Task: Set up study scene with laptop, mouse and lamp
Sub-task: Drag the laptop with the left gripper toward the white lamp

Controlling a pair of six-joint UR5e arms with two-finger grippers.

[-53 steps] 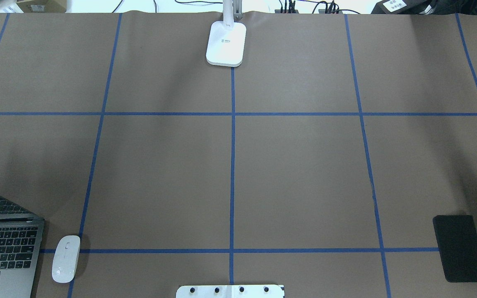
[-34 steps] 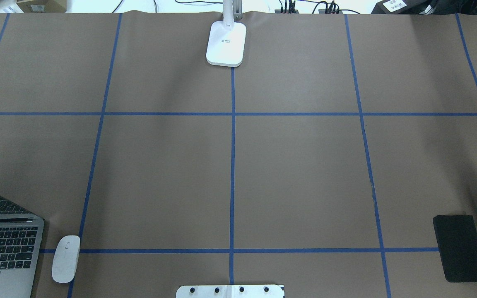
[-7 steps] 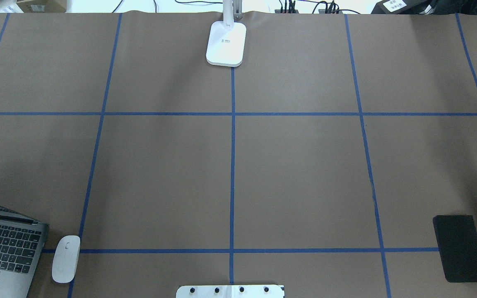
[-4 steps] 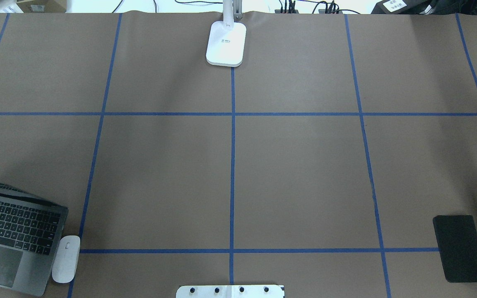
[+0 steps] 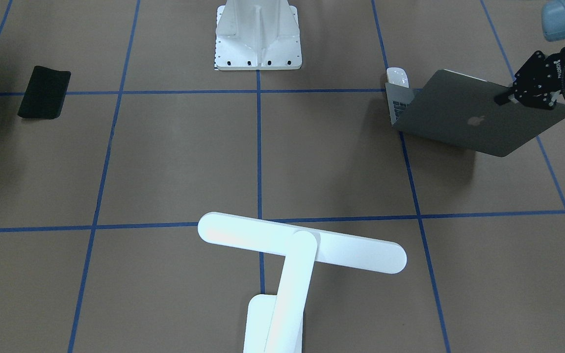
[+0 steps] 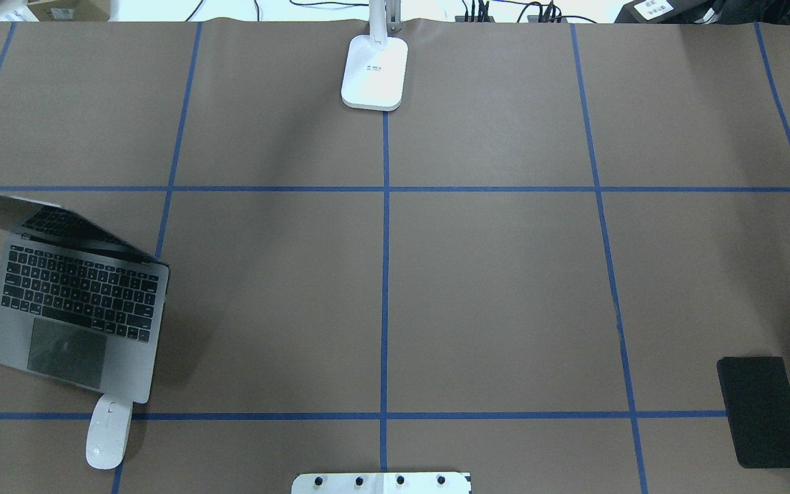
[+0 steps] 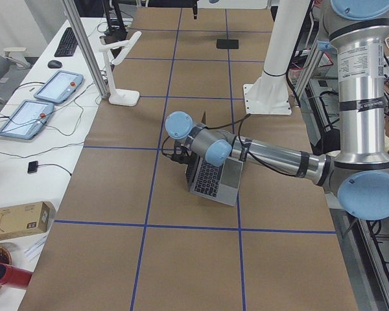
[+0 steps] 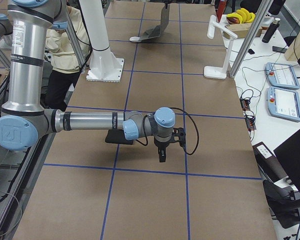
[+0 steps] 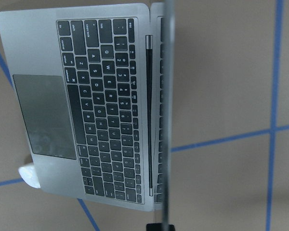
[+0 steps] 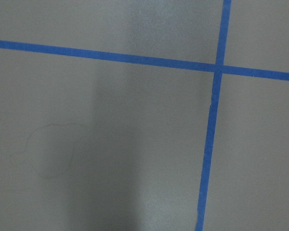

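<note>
- While the left gripper (image 5: 507, 97) pinches the top edge of the lid near its middle, the laptop (image 6: 79, 309) stands open on the robot's left side of the table (image 6: 505, 288), with its keyboard towards the robot's base.
- Whether the laptop's underside is flat on the paper or lifted a touch, I cannot tell.
- Its hinge runs roughly across the table but skewed, so the machine sits a little off the blue tape lines (image 6: 385, 274).
- From the left gripper, the laptop's body lies back towards the robot. The bare middle of the table, where I'd guess it belongs, lies off to that gripper's right.
- The mouse (image 6: 108, 433) lies tight against the laptop's near right corner, and I cannot make out whether they touch. A slide or swing of the base that way would, I think, shove it.
- The lamp (image 5: 292, 255) stands at the far edge on the centre line, well apart from both.
- The right gripper (image 8: 161, 156) hangs over bare table near the black pad (image 6: 762, 412), and I cannot tell whether it is open or closed.
- For laptop and mouse alike, the left arm is plainly the nearer one.
</note>
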